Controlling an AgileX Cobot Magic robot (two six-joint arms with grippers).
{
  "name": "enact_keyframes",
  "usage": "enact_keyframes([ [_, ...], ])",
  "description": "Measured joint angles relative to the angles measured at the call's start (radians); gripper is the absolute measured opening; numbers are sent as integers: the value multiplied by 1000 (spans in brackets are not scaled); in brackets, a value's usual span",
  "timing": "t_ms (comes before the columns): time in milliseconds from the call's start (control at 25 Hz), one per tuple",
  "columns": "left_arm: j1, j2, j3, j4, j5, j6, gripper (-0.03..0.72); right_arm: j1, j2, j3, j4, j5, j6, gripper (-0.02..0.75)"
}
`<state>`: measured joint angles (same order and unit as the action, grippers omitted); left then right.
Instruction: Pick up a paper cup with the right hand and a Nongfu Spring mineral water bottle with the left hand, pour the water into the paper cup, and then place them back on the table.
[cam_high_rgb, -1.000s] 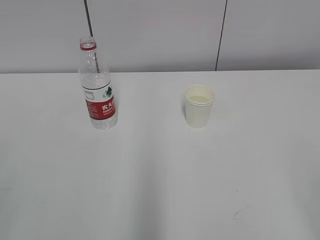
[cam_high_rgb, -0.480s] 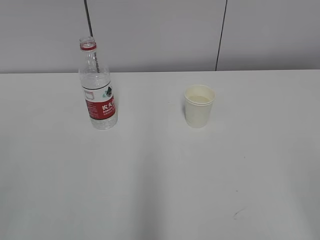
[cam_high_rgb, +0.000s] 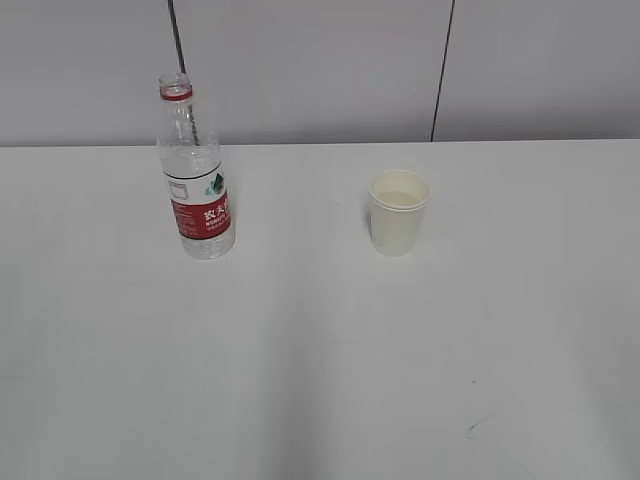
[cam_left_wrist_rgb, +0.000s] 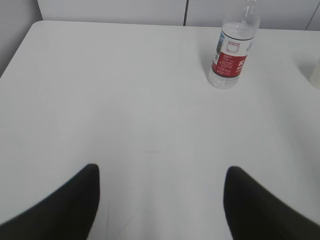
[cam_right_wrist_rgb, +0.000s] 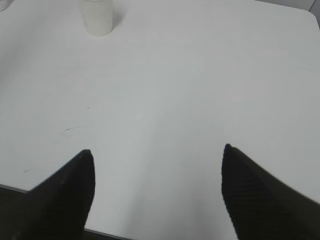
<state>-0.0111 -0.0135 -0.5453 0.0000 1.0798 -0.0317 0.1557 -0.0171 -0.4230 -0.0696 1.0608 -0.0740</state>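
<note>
**Bottle and cup stand apart on the table, both grippers wide and empty**

Here the tall clear plastic Nongfu Spring mineral water bottle (cam_high_rgb: 195, 170) stands upright on the large plain white table (cam_high_rgb: 320, 360), towards the back left in the exterior view. It has a red neck ring, an uncapped mouth, ribbed transparent walls and a glossy red-and-white label with white characters. Well to its right, the small cream-white tapered paper cup (cam_high_rgb: 398, 212) sits upright, its rolled rim round and its matte wall plain; it is empty inside. The two are well apart and neither arm appears in that view.

In the left wrist view, the left hand (cam_left_wrist_rgb: 160, 200) shows as two dark, smooth, blunt-tipped fingers (cam_left_wrist_rgb: 65, 210) spread wide over bare tabletop, holding nothing. The bottle (cam_left_wrist_rgb: 231, 50) lies far ahead of it and off to the right, untouched.

In the right wrist view, the right hand (cam_right_wrist_rgb: 156, 195) likewise has its two black fingers (cam_right_wrist_rgb: 260, 200), faintly textured, set wide apart and empty near the table's front edge. The cup (cam_right_wrist_rgb: 97, 17) stands far ahead and to the left. A thin dark scuff (cam_right_wrist_rgb: 74, 129) marks the white surface between.
</note>
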Motion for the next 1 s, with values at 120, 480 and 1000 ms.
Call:
enact_keyframes([
  [120,0,0,0,0,0,0,467,0,0,0,0,0,0,582],
  [480,0,0,0,0,0,0,467,0,0,0,0,0,0,582],
  [1000,0,0,0,0,0,0,467,0,0,0,0,0,0,582],
])
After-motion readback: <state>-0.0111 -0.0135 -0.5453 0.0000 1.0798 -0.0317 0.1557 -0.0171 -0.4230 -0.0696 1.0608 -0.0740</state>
